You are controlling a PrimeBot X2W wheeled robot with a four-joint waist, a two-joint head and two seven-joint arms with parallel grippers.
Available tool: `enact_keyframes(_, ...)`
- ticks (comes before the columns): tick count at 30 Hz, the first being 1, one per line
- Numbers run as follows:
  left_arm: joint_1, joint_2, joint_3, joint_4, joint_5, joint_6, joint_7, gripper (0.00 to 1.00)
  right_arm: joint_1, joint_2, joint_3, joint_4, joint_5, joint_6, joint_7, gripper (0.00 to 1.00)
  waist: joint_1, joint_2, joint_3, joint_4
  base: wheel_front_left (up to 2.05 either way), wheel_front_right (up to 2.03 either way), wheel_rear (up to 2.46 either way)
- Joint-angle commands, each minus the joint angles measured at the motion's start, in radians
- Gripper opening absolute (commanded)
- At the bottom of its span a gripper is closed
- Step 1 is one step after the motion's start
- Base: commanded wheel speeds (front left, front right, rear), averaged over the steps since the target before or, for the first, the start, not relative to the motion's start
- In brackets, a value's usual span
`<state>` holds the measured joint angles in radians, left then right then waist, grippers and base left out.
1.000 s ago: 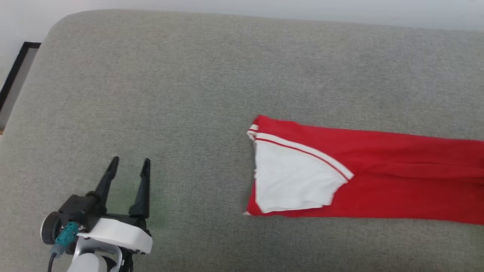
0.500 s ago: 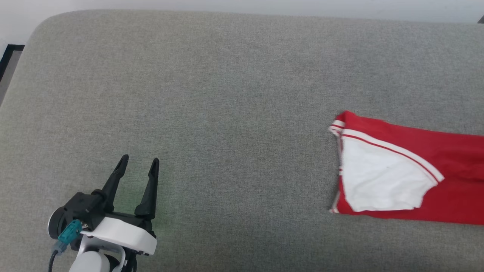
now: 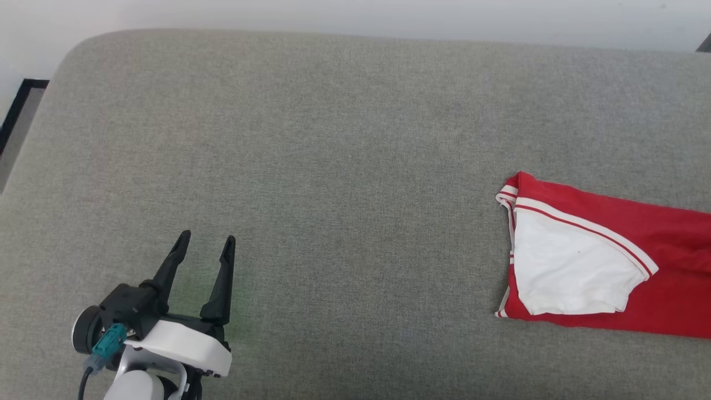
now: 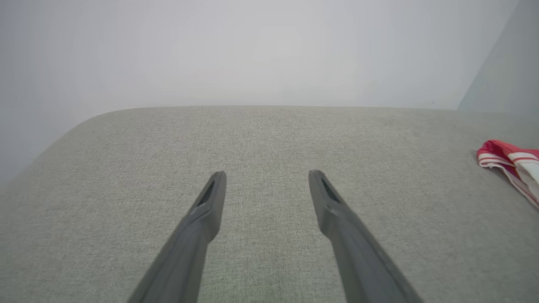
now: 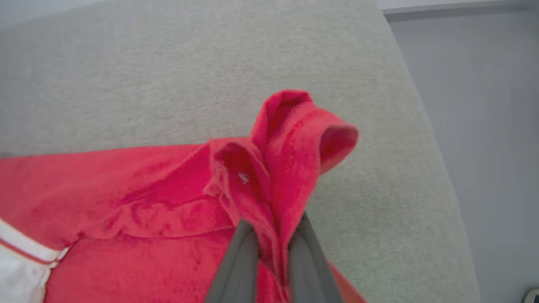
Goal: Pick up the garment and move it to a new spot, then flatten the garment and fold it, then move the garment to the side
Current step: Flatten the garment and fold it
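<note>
One garment (image 3: 605,261), red with a white panel and striped trim, spread at the right of a single grey cushion (image 3: 333,139) and running off the head view's right edge. Two hands. Left hand (image 3: 206,238) released, fingers spread wide with bare cushion between them, low at the near left, well apart from the garment. Right hand (image 5: 273,235) clenched on a bunched red fold raised above the rest of the cloth. Beyond the cushion, a pale wall (image 3: 355,14); at far left, one dark strip (image 3: 22,105).
</note>
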<state>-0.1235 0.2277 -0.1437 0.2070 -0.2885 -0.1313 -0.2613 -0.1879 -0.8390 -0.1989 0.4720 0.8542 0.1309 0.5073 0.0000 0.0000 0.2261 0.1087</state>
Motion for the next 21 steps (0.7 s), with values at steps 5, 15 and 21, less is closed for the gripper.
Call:
enact_keyframes(5,0.004,-0.008,0.006,0.009,0.007,0.001,-0.005,1.00,0.052,0.030,0.099,-0.214,0.016,0.000,0.019,0.00,0.0000,0.0000,-0.024,0.008,0.00,0.00,0.00)
enact_keyframes(15,-0.001,-0.017,0.008,0.009,0.003,0.001,-0.005,1.00,-0.002,0.123,0.323,-0.479,-0.022,0.000,0.091,0.00,0.0000,0.0000,-0.028,0.023,0.00,0.00,0.00)
enact_keyframes(21,-0.020,-0.029,0.002,0.011,0.002,0.001,-0.005,1.00,-0.117,0.202,0.470,-0.512,-0.061,0.000,0.126,0.00,0.0000,0.0000,-0.001,0.034,0.00,0.00,0.00)
